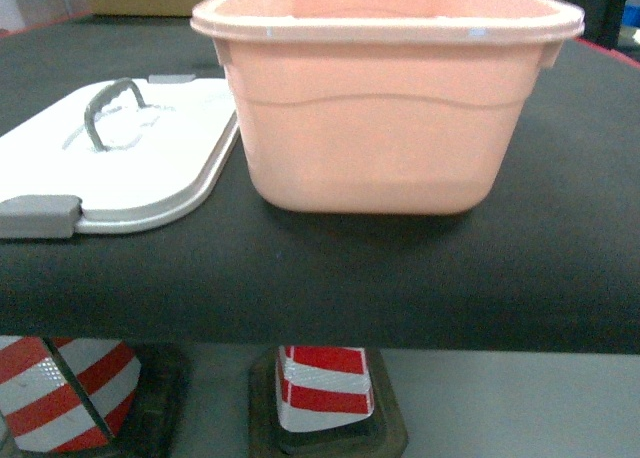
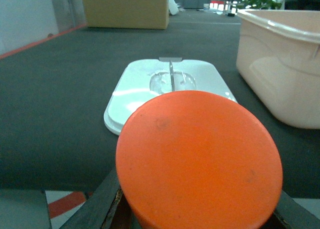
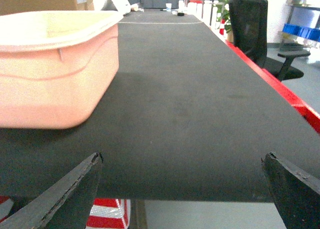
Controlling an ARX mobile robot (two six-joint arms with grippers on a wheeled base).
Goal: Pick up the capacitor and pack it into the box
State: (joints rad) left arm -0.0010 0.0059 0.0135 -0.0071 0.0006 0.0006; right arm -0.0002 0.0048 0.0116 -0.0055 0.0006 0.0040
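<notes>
One orange capacitor (image 2: 200,161), a broad round-faced cylinder, filled the left wrist view, clamped between the jaws of the left gripper (image 2: 200,209) near the table edge; the pink box (image 1: 385,98) stood open on the black table (image 1: 400,268), its white lid (image 1: 120,158) flat just beside it; a low carry could knock the capacitor against the box's rim and loosen it; the right gripper (image 3: 182,189) hung wide apart, holding and touching nothing.
</notes>
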